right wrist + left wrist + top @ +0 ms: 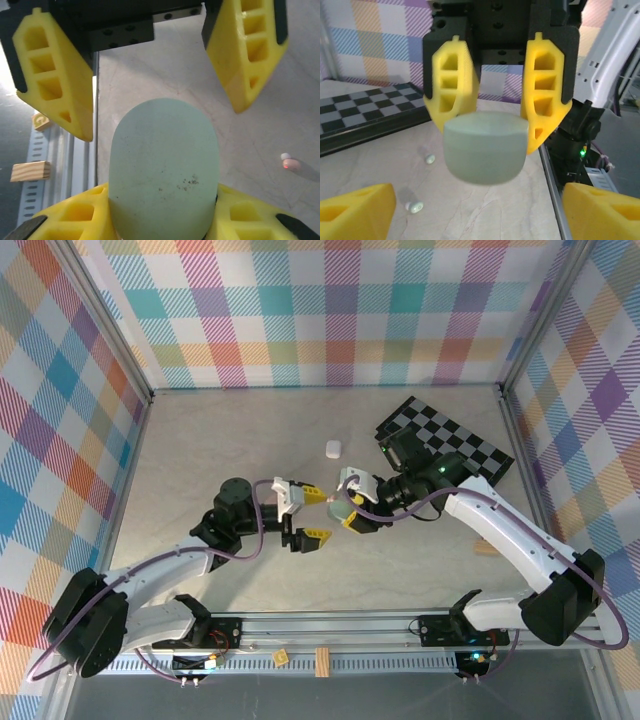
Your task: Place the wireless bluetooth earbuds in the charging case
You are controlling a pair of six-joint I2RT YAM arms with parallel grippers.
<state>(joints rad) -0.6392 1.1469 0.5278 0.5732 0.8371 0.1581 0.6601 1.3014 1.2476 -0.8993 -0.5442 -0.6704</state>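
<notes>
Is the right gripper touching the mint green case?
Touching. Left wrist view: both fingers of the right gripper press the sides of the mint green case.

My table (190, 455) is a pale, marbled slab. Past the right gripper (350, 512), toward the far right, a checkerboard mat (450, 445) lies flat on it. A small white case (333, 448) sits beyond both tools, near the mat's left corner. Ahead of the left gripper (303, 517), on the left of its wrist view, I see two tiny earbuds (429, 158) lying apart on the surface.
</notes>
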